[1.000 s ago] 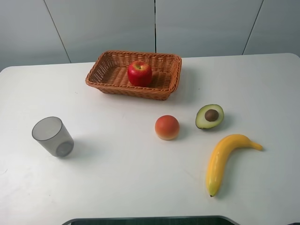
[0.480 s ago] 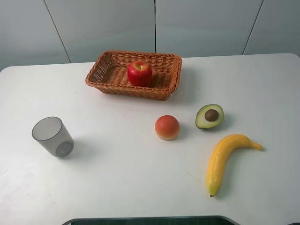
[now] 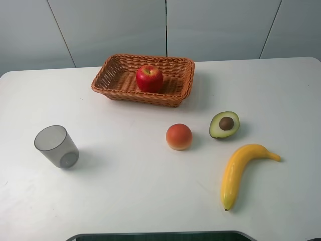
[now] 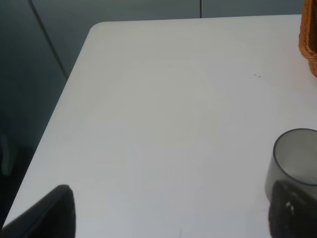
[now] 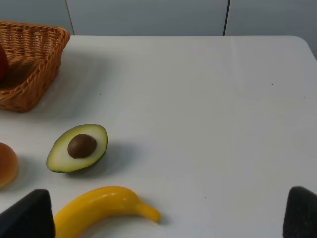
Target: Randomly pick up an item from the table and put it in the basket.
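Already my apple sits upright inside the basket, so I judge the drop done. Both grippers hang back over the table, fingers spread wide and empty, though I see only their tips.

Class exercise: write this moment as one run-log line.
red apple: inside basket | left gripper: open, empty | right gripper: open, empty | table: cup, avocado half, banana

the white table carries a basket, grey cup, orange-red fruit, avocado half and banana.
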`<state>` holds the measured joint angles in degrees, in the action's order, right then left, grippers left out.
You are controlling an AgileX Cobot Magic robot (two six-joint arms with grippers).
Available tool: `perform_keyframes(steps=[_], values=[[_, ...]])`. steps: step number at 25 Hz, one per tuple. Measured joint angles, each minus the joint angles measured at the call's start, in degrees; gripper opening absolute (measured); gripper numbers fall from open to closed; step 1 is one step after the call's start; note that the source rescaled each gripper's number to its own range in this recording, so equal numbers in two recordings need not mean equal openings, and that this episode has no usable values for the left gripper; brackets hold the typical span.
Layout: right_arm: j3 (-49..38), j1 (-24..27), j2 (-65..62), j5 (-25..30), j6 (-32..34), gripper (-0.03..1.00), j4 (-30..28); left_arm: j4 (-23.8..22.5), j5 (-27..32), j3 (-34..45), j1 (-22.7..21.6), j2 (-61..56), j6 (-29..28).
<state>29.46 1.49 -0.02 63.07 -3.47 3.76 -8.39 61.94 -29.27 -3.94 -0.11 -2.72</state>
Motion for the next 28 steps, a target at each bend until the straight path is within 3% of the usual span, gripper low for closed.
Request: perform_keyframes(steps=[28], values=[[0.0, 0.0, 0.0, 0.0, 0.0, 1.00, 0.0, 0.0, 0.0, 0.0, 0.0, 0.0, 0.0]])
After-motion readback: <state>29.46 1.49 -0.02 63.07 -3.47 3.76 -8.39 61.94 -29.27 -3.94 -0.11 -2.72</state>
